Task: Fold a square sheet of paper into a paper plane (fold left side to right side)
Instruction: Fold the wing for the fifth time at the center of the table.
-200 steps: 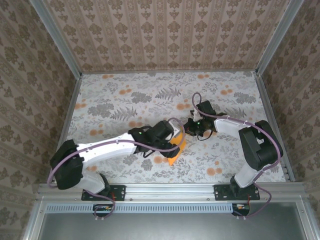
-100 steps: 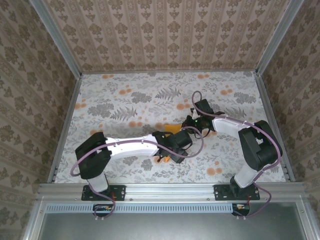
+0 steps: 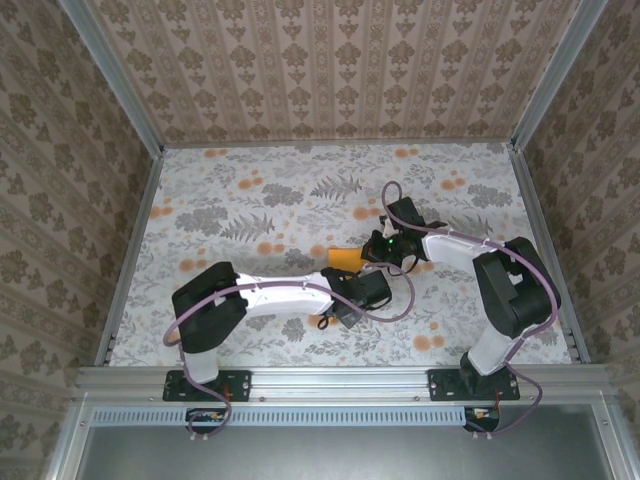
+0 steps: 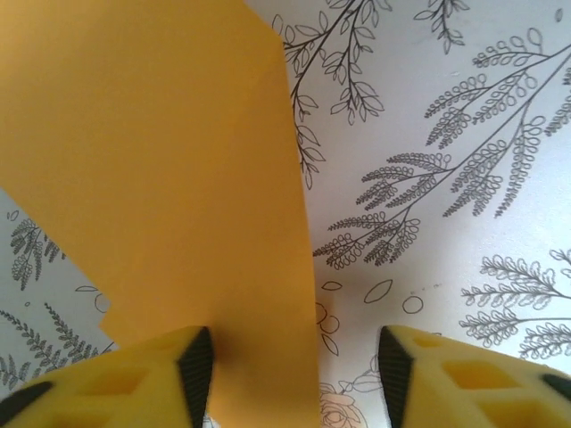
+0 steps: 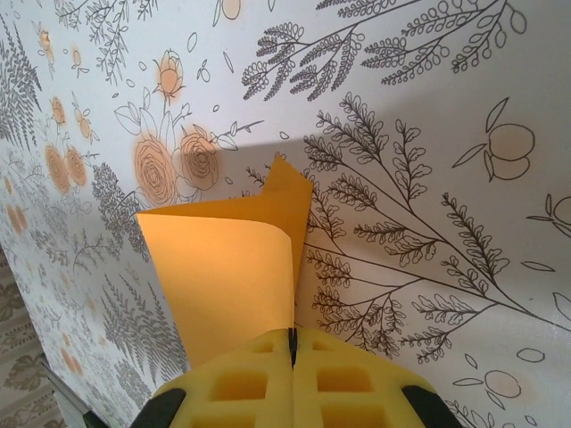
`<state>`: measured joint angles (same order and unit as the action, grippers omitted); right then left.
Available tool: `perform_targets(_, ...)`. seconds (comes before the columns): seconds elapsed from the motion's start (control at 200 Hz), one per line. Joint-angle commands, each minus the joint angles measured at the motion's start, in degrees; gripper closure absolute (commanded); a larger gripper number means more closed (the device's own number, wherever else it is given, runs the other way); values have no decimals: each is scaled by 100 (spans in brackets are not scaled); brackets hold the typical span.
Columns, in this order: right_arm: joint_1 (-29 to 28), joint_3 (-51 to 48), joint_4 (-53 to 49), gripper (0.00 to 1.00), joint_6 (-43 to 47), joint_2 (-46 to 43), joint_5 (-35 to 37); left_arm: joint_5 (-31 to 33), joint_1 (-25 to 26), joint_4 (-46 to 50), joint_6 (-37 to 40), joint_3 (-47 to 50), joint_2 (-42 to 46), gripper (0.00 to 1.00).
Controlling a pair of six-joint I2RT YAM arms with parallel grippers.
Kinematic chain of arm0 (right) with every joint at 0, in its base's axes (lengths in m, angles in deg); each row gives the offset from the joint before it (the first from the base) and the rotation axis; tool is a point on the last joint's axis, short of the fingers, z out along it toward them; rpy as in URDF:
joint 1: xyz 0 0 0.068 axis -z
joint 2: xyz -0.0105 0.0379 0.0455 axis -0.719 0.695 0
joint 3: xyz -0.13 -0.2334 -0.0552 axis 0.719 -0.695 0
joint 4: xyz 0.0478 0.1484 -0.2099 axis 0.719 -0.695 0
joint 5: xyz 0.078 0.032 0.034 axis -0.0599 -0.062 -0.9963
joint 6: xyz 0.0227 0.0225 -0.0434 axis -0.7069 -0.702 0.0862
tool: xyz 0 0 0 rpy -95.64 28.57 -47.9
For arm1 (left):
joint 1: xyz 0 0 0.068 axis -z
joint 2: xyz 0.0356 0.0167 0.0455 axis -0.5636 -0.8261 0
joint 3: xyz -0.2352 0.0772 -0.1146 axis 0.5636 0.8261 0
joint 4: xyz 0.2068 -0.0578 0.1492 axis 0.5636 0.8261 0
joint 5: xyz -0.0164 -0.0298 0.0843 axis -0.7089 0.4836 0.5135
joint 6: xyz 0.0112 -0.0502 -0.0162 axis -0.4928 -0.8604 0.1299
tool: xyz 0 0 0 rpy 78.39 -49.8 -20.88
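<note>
**Left side ready to take, right pinch as anchor**

The left gripper [image 4: 294, 357] lies low over the floral cloth [image 3: 230, 200] near the middle of the table, its jaws apart. In its wrist view the square sheet of paper [image 4: 152, 152] runs down between the two yellow fingers. The orange edge sits against the pad of one finger [image 4: 196, 366], and bare cloth shows between the paper and the other finger. Nothing is clamped there yet.

From above, the sheet shows as a small orange patch between the two grippers, just beyond the left one and touching the right one.

The right gripper [image 5: 293, 352] has its fingers pressed together on the sheet's edge. The paper curls up out of that pinch in a soft roll, with one corner pointing away across the cloth.

The step in hand looks like taking hold of the left side to carry it over to the right.

- **Grip:** the left jaws should close near the edge, shallow rather than deep.
- **Anchor:** the right pinch should act as a fixed pivot.
- **Path:** a low arc lets thin paper roll over instead of buckling.
- **Crease:** the edges want lining up before any pressing.
- **Risk:** if the arms pull apart, the sheet may slip or tear.
</note>
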<state>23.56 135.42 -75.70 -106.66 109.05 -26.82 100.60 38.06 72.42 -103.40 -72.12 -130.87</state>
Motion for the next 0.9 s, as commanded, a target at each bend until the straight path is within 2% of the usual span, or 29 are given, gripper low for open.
perform_targets(0.0,-26,139,-147,100,-79,107,69,146,68,168,-54,-144,-77,55)
perform_targets(0.345,-40,205,-248,100,15,186,104,130,68,89,-105,-81,-129,80)
perform_targets(0.655,-47,297,-228,100,187,170,16,-99,-67,-148,-123,118,13,93)
perform_targets(0.765,-27,365,-278,86,387,8,117,-336,-188,-332,-130,255,163,95)
perform_targets(0.895,81,395,-409,57,686,-495,602,-679,-389,-629,-164,467,419,97)
